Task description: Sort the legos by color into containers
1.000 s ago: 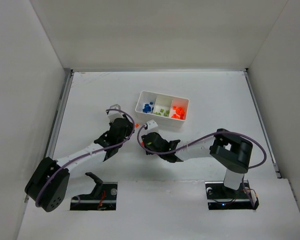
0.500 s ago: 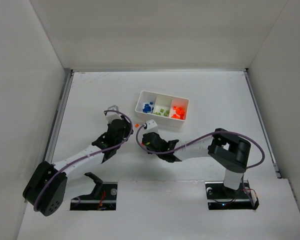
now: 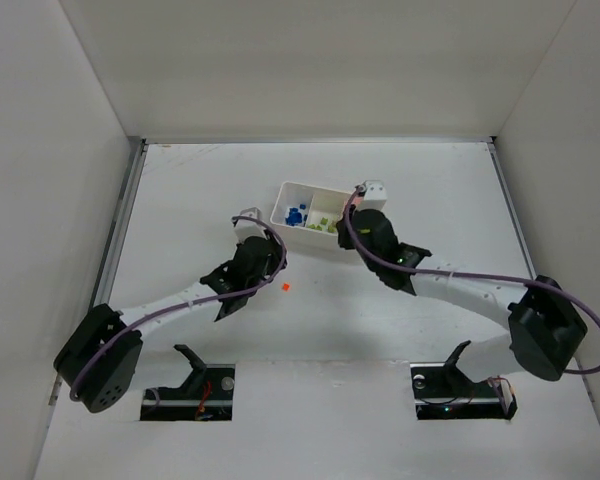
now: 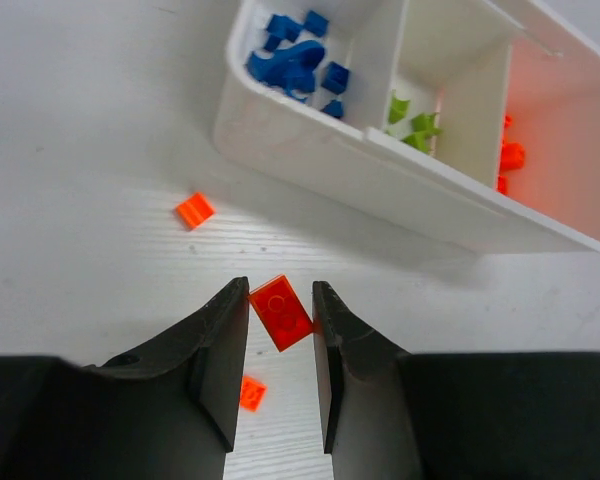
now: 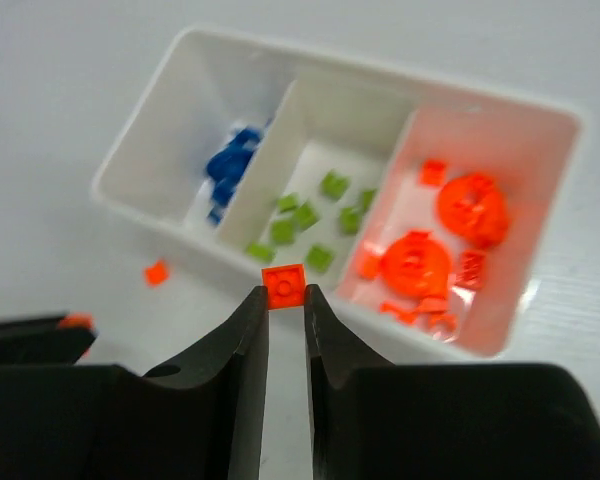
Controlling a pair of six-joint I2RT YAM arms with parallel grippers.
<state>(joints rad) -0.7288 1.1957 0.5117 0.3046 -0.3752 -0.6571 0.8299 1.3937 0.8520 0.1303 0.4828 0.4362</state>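
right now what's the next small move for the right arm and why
Probably nudge the right gripper sideways toward the orange compartment before opening. It pinches a small orange brick, and in the wrist view that brick lines up with the near edge of the green compartment, so a release here might drop it among the wrong colour.

I can read no text, label, brand, number or sign in any of my three views. The stud tops of the larger orange brick [image 4: 282, 312] in the left wrist view and of the small orange brick [image 5: 284, 283] in the right wrist view are too blurred for me to make out any lettering.
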